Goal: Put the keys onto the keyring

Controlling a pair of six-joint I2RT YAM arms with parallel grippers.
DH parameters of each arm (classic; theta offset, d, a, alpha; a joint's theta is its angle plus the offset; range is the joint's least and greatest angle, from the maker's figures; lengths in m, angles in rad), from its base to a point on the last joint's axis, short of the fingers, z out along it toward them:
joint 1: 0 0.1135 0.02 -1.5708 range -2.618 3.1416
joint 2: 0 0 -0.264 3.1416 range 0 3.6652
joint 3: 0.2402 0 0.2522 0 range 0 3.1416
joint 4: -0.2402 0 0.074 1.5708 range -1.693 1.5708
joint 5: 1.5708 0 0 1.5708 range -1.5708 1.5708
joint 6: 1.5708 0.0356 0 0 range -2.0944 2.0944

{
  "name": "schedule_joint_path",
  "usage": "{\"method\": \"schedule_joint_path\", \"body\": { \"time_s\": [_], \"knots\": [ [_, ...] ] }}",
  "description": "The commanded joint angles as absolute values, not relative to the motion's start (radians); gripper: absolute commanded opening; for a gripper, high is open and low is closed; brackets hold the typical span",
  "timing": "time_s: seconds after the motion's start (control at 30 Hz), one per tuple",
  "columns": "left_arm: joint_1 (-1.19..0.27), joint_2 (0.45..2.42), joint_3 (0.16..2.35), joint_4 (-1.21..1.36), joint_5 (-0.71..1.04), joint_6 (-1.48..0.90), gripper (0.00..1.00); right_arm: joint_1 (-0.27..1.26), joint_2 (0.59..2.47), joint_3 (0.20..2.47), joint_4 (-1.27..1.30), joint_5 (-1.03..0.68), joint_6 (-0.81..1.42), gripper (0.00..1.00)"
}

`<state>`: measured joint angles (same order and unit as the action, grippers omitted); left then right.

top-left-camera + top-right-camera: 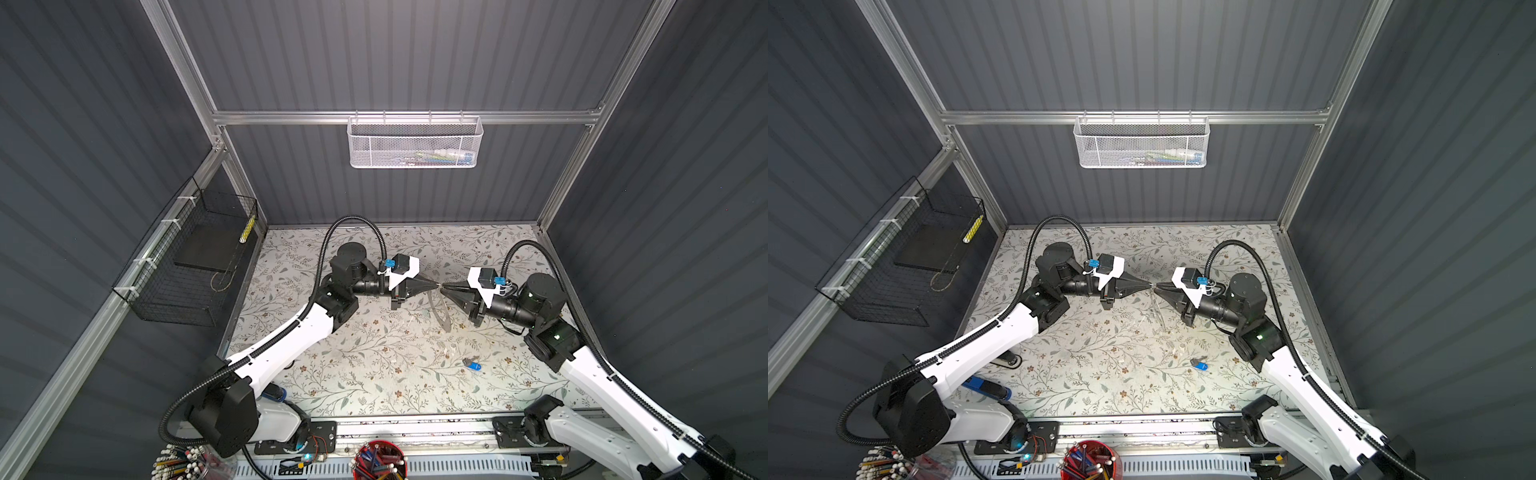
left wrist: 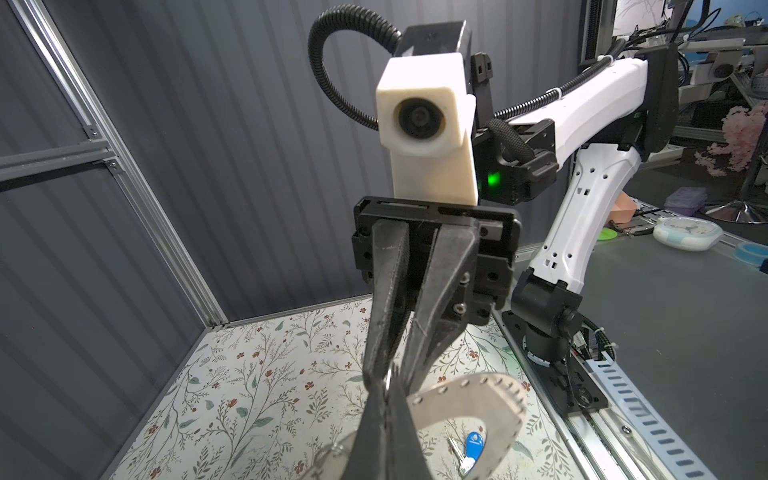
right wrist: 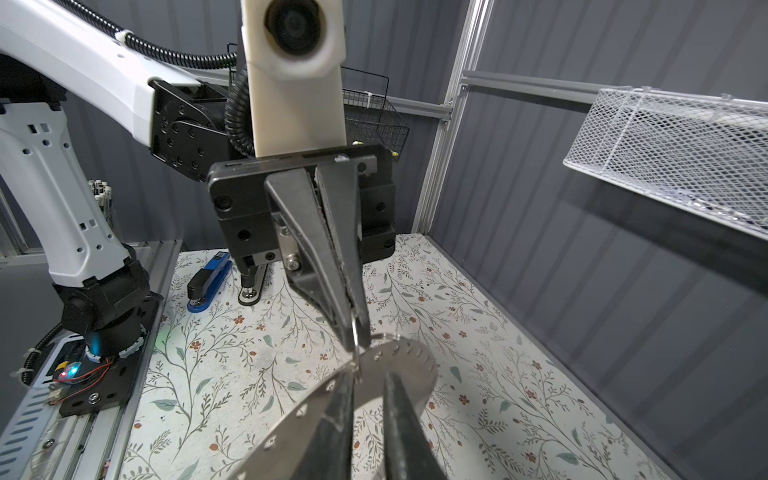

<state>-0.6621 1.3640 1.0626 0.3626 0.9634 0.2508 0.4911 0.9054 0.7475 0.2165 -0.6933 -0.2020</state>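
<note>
The keyring [image 2: 469, 395] held aloft, the blue-tagged key [image 1: 472, 365] flat on the mat [image 1: 353, 374]
The left gripper [image 1: 436, 285] is clamped on the keyring's top, which hangs edge-on; the right gripper [image 1: 444, 286] meets it tip to tip, jaws a slit apart, pinching or not I cannot tell. The key lies lower down, nearer the right arm

The keyring [image 2: 469, 399] is a flat band of dull grey metal with a brushed look, dotted with small holes along its edge. The key [image 2: 465, 462] is bright silvery metal and carries a glossy blue plastic tag [image 2: 473, 441]. The left hand [image 3: 355, 336] has matt black fingers with a faintly grainy face. The bench [image 2: 249, 395] has a matt floral-printed cover. The basket [image 3: 665, 137] is white-coated metal mesh. The stapler [image 3: 208, 274] is shiny blue and black plastic.
</note>
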Motion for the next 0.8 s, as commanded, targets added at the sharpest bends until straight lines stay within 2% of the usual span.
{"method": "schedule_joint_path", "body": {
  "time_s": [0.0, 0.2, 0.5, 0.53, 0.57, 0.6, 0.7, 0.77],
  "knots": [
    [-0.666, 1.367, 1.098, 0.343, 0.995, 0.278, 0.0, 0.489, 0.906, 0.748, 0.254, -0.722, -0.183, 0.16],
    [-0.666, 1.374, 1.104, 0.347, 1.0, 0.281, 0.0, 0.489, 0.928, 0.75, 0.267, -0.746, -0.169, 0.14],
    [-0.666, 1.376, 1.112, 0.309, 0.999, 0.306, 0.0, 0.489, 0.942, 0.759, 0.233, -0.755, -0.19, 0.03],
    [-0.665, 1.374, 1.118, 0.273, 0.991, 0.331, 0.04, 0.489, 0.939, 0.762, 0.217, -0.752, -0.198, 0.02],
    [-0.666, 1.37, 1.133, 0.207, 0.974, 0.382, 0.16, 0.489, 0.935, 0.768, 0.194, -0.748, -0.212, 0.02],
    [-0.666, 1.364, 1.155, 0.115, 0.943, 0.449, 0.22, 0.489, 0.93, 0.776, 0.164, -0.745, -0.229, 0.01],
    [-0.666, 1.348, 1.208, -0.087, 0.842, 0.609, 0.35, 0.487, 0.922, 0.802, 0.061, -0.731, -0.279, 0.0],
    [-0.666, 1.34, 1.247, -0.199, 0.788, 0.705, 0.38, 0.488, 0.922, 0.823, -0.012, -0.722, -0.316, 0.0]
  ]
}}
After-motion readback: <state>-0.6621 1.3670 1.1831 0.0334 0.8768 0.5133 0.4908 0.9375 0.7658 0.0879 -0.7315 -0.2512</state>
